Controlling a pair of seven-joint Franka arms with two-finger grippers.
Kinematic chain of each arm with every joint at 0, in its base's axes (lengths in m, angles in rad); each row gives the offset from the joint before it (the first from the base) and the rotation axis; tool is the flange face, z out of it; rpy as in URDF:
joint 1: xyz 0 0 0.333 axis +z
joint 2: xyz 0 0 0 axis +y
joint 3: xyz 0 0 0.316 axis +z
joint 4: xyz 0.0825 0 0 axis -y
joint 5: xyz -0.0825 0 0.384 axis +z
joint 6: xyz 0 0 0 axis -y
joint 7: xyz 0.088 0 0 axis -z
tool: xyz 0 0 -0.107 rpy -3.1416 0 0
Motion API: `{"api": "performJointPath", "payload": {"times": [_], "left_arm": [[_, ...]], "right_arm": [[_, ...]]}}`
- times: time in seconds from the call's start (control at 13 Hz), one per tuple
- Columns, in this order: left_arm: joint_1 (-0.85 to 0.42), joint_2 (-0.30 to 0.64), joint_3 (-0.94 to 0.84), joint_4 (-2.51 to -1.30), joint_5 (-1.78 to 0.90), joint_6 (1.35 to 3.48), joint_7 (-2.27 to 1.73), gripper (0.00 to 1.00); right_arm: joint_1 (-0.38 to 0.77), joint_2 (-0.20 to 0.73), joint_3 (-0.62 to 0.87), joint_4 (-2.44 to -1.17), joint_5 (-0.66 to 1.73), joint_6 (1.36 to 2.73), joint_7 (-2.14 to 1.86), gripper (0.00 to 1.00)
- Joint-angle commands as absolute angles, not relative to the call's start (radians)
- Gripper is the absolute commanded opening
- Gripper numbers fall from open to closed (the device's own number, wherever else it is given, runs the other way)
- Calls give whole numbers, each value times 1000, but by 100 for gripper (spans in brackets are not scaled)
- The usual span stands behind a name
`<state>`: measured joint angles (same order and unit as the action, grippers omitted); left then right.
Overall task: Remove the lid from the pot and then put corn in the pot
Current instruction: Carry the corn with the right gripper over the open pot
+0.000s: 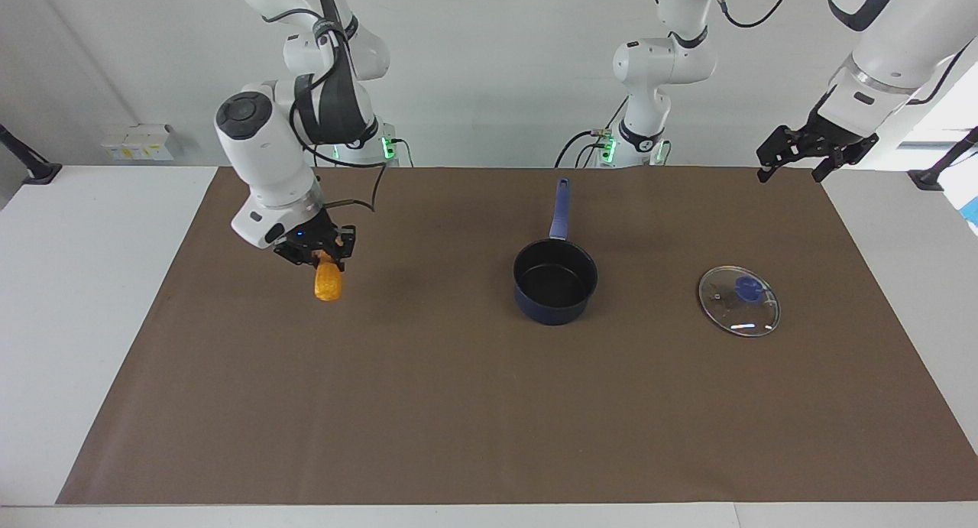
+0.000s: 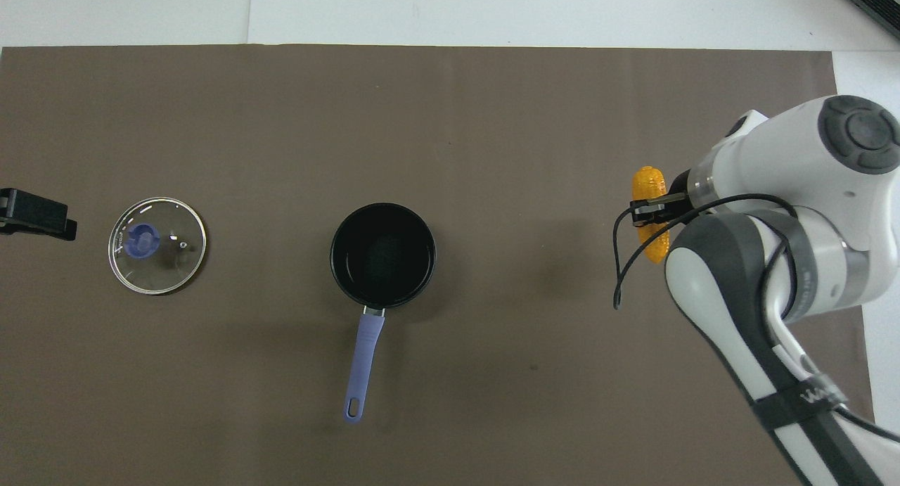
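Note:
The pot (image 1: 555,281) stands uncovered in the middle of the mat, its handle pointing toward the robots; it also shows in the overhead view (image 2: 383,255). The lid (image 1: 739,301) lies flat on the mat beside the pot, toward the left arm's end, blue knob up (image 2: 157,245). My right gripper (image 1: 322,259) is shut on the corn (image 1: 328,284), which hangs below it over the mat at the right arm's end; in the overhead view the corn (image 2: 649,188) shows partly under the gripper (image 2: 655,213). My left gripper (image 1: 791,170) is open and empty, raised over the mat's edge.
A brown mat (image 1: 458,406) covers the white table (image 1: 76,283). The pot's inside is black with nothing in it. A black cable (image 2: 619,275) loops from the right wrist.

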<state>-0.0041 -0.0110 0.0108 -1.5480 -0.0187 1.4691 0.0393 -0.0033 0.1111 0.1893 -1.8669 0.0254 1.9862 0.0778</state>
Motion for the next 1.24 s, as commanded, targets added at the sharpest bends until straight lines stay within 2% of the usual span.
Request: {"api": "performJointPath", "payload": {"times": [0.0,0.46,0.77,1.16], "left_arm": [[2,-21,9,-1549,-18,1453,31,100],[2,-21,9,-1549,-18,1453,31,100],[0,-21,9,-1549,-18,1453,31,100],[0,-21,9,-1549,-18,1453,31,100]], "right_arm": [[95,115,202,-1833,20,1971,262,0],[311,152,202,-1743,43,1974,579,0],[431,317,202,-1574,55,1976,754,0],[498,524,202,-1373,63,2012,844,0]]}}
